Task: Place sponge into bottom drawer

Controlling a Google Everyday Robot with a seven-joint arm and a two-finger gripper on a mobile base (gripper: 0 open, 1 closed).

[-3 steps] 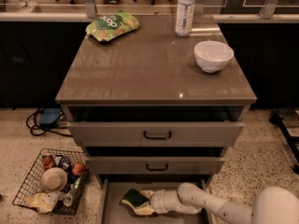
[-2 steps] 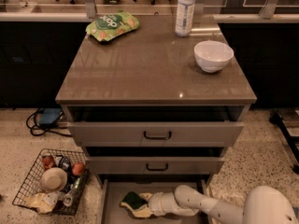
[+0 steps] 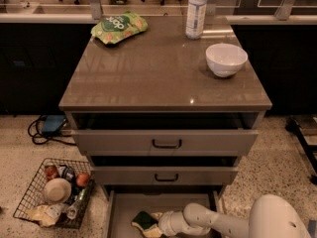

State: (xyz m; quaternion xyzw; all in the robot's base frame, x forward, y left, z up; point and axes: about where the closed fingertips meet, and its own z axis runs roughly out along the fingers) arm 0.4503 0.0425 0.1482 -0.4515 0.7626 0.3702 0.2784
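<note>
The sponge (image 3: 143,220), dark green on top with pale yellow foam below, is inside the open bottom drawer (image 3: 121,213), low over its grey floor near the front left. My gripper (image 3: 154,224) reaches in from the lower right at the end of the white arm (image 3: 213,222) and is shut on the sponge's right end. I cannot tell whether the sponge rests on the drawer floor.
The two upper drawers (image 3: 166,143) with black handles stand slightly open above. On the cabinet top are a white bowl (image 3: 226,59), a water bottle (image 3: 196,11) and a green snack bag (image 3: 119,28). A wire basket (image 3: 53,192) of items sits on the floor at left.
The arm has lowered the sponge nearly straight down into the drawer.
</note>
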